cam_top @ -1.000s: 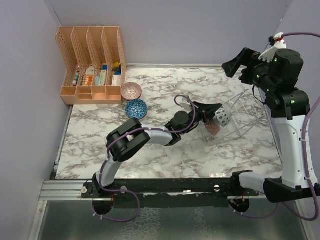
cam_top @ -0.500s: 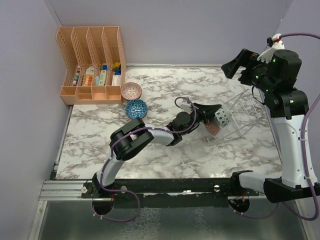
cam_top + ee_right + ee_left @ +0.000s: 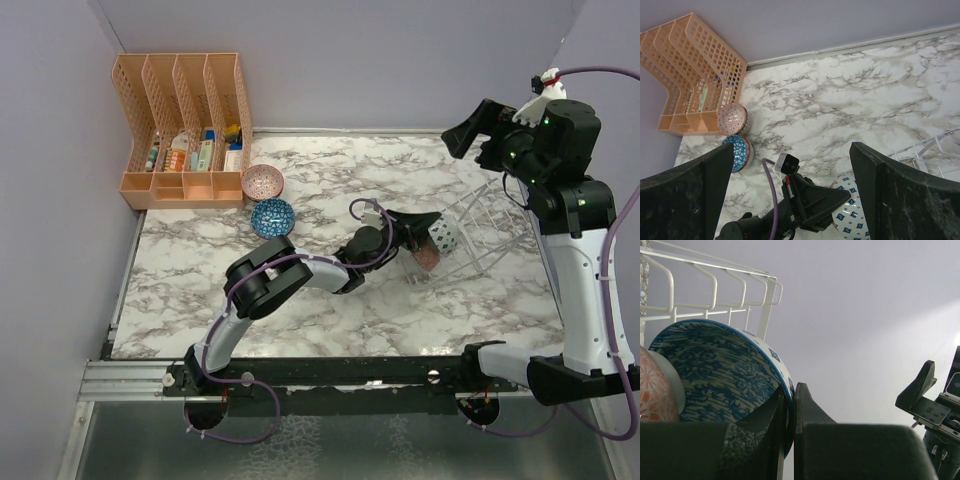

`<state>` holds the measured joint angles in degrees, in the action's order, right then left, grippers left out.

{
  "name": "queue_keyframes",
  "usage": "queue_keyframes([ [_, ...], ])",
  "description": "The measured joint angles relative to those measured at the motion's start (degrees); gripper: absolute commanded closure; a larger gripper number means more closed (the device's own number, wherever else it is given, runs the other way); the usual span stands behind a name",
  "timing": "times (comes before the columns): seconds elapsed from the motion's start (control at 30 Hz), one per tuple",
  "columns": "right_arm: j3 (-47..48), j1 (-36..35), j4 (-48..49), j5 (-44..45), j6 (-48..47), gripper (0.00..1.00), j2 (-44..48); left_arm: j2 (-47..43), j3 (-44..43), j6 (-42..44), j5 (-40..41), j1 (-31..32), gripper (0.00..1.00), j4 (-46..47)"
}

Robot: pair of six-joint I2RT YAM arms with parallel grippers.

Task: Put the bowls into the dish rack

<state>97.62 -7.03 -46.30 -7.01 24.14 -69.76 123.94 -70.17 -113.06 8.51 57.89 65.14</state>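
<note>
My left gripper is shut on the rim of a blue-and-white bowl and holds it on edge at the near end of the clear wire dish rack. In the left wrist view the fingers pinch the rim of the blue patterned bowl, with the rack's wires above. A pink bowl stands in the rack beside it and shows in the left wrist view. A pink-red bowl and a teal-blue bowl sit on the table. My right gripper is open and empty, high above the rack.
An orange slotted organizer with small items stands at the back left, next to the two loose bowls. The right wrist view shows it, both loose bowls and my left arm below. Purple walls close in the marble table.
My left arm has moved down slightly, and the blue-and-white bowl has shifted a little with it. The right arm has barely moved.
</note>
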Motion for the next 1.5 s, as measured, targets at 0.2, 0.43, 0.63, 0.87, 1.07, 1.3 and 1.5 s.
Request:
queue_keyframes([
  [0.2,-0.1,0.0,0.0,-0.3,0.0,0.00,-0.3,0.3,0.0,-0.7,0.1,0.0,1.00,0.4],
  [0.43,-0.4,0.0,0.0,-0.5,0.0,0.00,-0.6,0.4,0.0,-0.9,0.1,-0.1,0.94,0.3],
  [0.63,-1.0,0.0,0.0,-0.6,-0.5,0.00,-0.6,1.4,-0.7,-1.2,0.1,-0.2,0.88,0.3],
  [0.87,-1.4,-0.1,0.1,-0.6,-0.5,0.00,-0.6,2.3,-0.8,-1.2,0.0,-0.3,0.77,-0.4],
  [1.07,-1.5,-0.1,0.1,-0.6,-0.5,0.00,-0.6,2.3,-1.0,-1.3,-0.7,-0.5,0.65,-0.9],
  [1.3,-2.1,-0.1,0.1,-0.6,-0.7,0.00,-0.6,2.3,-2.5,-1.3,-2.2,-0.9,0.49,-1.9],
  [1.5,-2.3,-0.1,0.1,-0.6,-0.9,0.00,-0.6,2.1,-2.5,-0.8,-4.1,-1.3,0.43,-4.4],
])
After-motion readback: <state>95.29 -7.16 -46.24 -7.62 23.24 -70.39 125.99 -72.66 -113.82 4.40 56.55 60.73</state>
